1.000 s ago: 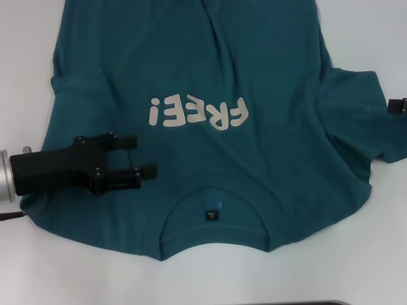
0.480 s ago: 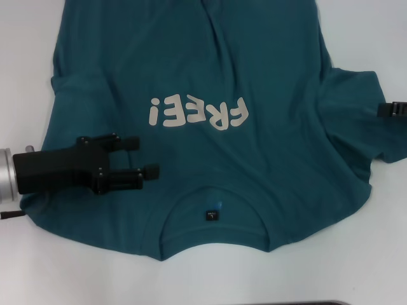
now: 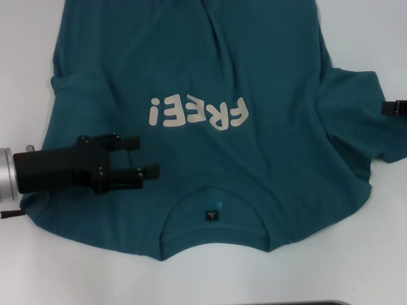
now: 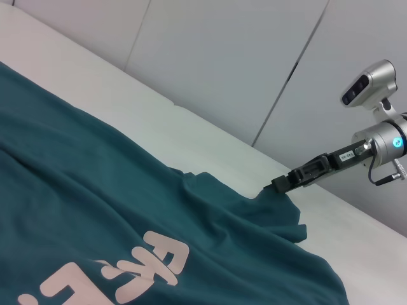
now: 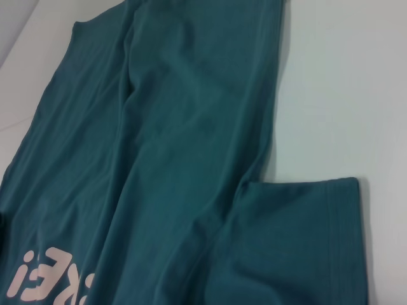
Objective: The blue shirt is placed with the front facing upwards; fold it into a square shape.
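So the blue shirt [image 3: 210,82] is spread flat on the white table [image 3: 76,279], front up, collar toward the robot. Left gripper [image 3: 146,157] sits over the shoulder area, fingers spread apart with nothing between them. Right gripper [image 3: 395,108] is at the far sleeve edge; can't tell how it's set.

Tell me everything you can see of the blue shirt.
The blue shirt is dark teal, short-sleeved, soft knit by its look, spread front up on the white table, lightly creased. White "FREE!" lettering crosses the chest; the round collar, with a small dark label inside, lies nearest the robot. The left gripper, open, is over its shoulder area. The right gripper is at the opposite sleeve's edge.
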{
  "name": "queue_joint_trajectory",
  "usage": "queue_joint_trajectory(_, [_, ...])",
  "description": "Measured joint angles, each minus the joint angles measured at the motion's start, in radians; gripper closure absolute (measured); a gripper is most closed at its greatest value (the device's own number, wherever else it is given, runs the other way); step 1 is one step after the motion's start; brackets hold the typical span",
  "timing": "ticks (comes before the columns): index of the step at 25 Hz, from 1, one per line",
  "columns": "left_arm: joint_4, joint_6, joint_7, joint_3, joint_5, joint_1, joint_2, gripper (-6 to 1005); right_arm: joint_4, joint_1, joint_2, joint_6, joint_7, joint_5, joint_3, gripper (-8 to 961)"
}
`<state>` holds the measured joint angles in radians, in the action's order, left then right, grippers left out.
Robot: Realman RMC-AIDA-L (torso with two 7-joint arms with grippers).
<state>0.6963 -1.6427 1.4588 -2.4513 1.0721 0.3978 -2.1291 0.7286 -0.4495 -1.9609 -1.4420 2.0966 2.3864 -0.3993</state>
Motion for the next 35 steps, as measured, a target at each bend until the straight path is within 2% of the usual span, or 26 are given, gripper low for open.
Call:
queue_joint_trajectory(5, [-0.001,0.000,0.001,-0.001,0.000,0.004,0.000,125,0.000,0.000,0.000,0.001,0.000,0.000,0.001,430])
queue_joint_trajectory(11, [-0.001,0.001,0.001,-0.002,0.000,0.010,0.000,125,0.000,0.000,0.001,0.002,0.000,-0.002,0.008,651])
queue_joint_trajectory(19, [-0.001,0.004,0.004,-0.003,0.000,0.010,-0.002,126,0.007,0.006,0.001,0.002,-0.013,-0.035,0.010,888])
queue_joint_trajectory(24, [-0.002,0.005,0.018,-0.006,0.001,0.011,-0.005,126,0.007,0.019,0.007,0.007,-0.026,-0.068,0.016,949])
queue_joint_trajectory(29, [-0.002,0.004,0.027,-0.004,0.005,0.016,-0.007,126,0.009,0.029,0.011,0.008,-0.035,-0.074,0.051,949])
queue_joint_trajectory(35, [-0.003,0.001,0.030,-0.002,0.008,0.019,-0.010,125,0.012,0.044,0.027,0.009,-0.036,-0.075,0.099,949])
